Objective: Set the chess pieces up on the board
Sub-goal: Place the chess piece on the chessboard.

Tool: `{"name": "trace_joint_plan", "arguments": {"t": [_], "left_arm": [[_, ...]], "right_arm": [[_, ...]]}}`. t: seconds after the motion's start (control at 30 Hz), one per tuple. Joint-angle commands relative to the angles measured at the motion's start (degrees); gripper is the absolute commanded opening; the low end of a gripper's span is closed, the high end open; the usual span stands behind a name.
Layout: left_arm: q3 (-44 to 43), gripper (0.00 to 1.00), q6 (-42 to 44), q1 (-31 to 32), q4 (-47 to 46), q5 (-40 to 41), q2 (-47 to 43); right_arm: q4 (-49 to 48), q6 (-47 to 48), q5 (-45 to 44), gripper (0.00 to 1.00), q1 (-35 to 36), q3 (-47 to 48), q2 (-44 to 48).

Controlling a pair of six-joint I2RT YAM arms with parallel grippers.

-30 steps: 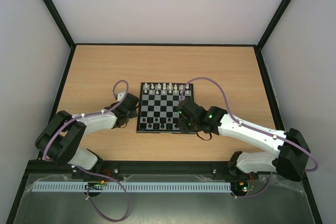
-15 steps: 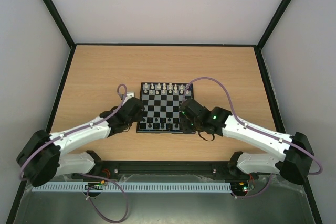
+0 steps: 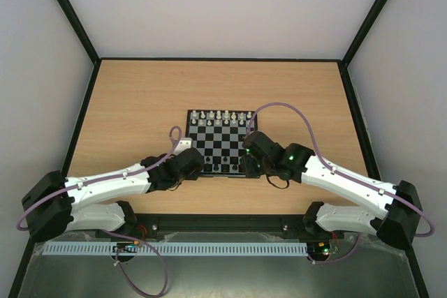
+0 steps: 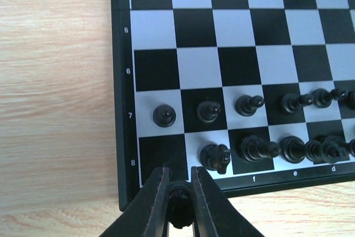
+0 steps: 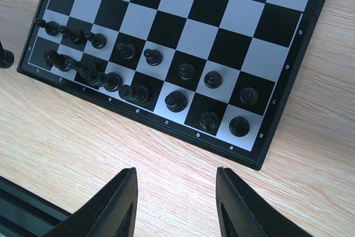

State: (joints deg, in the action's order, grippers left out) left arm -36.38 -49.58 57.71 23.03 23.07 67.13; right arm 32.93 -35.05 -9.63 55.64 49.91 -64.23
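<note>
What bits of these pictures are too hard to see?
Left wrist view: the left fingers mostly hide the black piece they pinch, so its kind is unclear.
Right wrist view: the left edge cuts off a dark shape beside the board.
Top view: the white pieces are too small to name.

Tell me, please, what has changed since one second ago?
The left gripper moved nearer and rightward, from the board's left edge to its near-left corner; it grips a black piece. The right gripper, open, shifted slightly rightward. The board and the standing pieces stayed.
</note>
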Motion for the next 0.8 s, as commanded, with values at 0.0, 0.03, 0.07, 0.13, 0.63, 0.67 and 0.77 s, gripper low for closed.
{"name": "trace_joint_plan", "arguments": {"t": [0.0,0.03,0.07,0.13,0.63,0.67,0.77], "left_arm": [[-0.21,0.1,-2.35,1.5,1.34,1.78,1.97],[0.16,0.1,-2.44,1.52,0.98,1.95,2.38],[0.4,0.11,-2.45,1.5,0.57,2.15,2.89],[0.44,0.11,-2.44,1.51,0.15,2.68,4.5],[-0.48,0.11,-0.94,0.04,-4.69,3.2,11.74],[-0.35,0.11,-0.93,-0.11,-4.87,3.21,11.79],[-0.22,0.11,-0.78,-0.63,-5.18,3.32,12.18]], "right_arm": [[3.19,-0.48,-1.0,0.4,0.46,-0.72,0.35],[3.13,-0.54,-0.93,0.4,0.36,-0.74,0.33],[3.08,-0.5,-0.92,0.4,0.41,-0.76,0.26],[3.05,-0.46,-0.96,0.4,0.48,-0.81,0.24],[2.89,-0.14,-0.68,0.4,0.47,-1.17,0.68],[2.89,-0.15,-0.72,0.4,0.43,-1.19,0.76],[2.92,-0.1,-0.63,0.4,0.39,-1.21,0.77]]}}
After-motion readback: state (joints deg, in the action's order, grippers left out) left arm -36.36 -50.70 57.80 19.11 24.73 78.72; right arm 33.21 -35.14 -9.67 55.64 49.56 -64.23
